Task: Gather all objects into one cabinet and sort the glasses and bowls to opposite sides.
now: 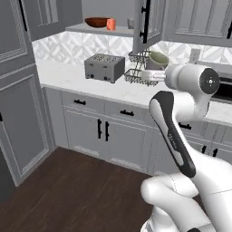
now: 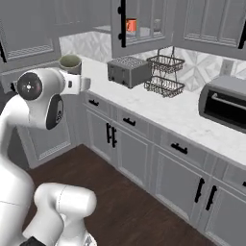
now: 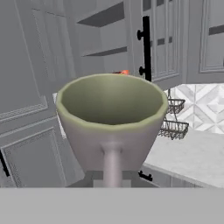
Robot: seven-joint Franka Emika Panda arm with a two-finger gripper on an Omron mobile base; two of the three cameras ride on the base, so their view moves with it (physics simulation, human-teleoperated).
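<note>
on the open cabinet (image 1: 146, 22) shelf sit the red bowl (image 1: 97, 21) and the orange cup (image 1: 111, 24), side by side. below stands the toaster (image 1: 104, 67), then the wire rack (image 1: 138, 68). the gripper (image 1: 154, 74) holds a mug (image 1: 157, 60) upright in front of the counter (image 1: 68, 77), jaws closed on its handle.

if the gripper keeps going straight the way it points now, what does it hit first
Probably the open cabinet door with its black bar handle, just beyond the mug that the gripper holds; depth is unclear, so it might pass beside it into the open cabinet.
</note>
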